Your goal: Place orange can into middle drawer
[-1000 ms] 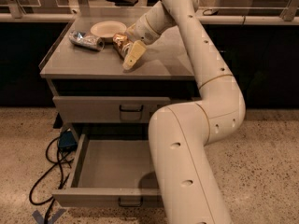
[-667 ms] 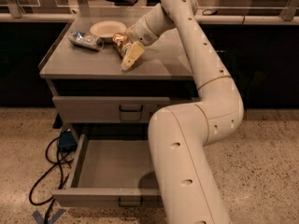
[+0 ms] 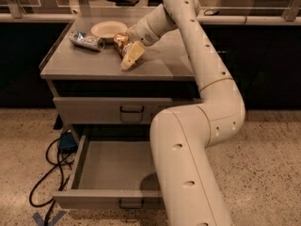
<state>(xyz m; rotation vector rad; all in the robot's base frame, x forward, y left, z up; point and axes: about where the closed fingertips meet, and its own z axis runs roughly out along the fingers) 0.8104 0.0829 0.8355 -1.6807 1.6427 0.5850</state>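
The orange can lies on its side on the grey cabinet top, just in front of the cream bowl. My gripper reaches down from the right and sits right against the can, on its near right side. I cannot tell whether it holds the can. The middle drawer is pulled out low in front of the cabinet, and its plain grey tray is empty. My arm's lower link covers the drawer's right part.
A silver-blue can lies on its side at the cabinet top's left. A shut grey drawer front is above the open one. A blue plug block and black cables lie on the floor to the left.
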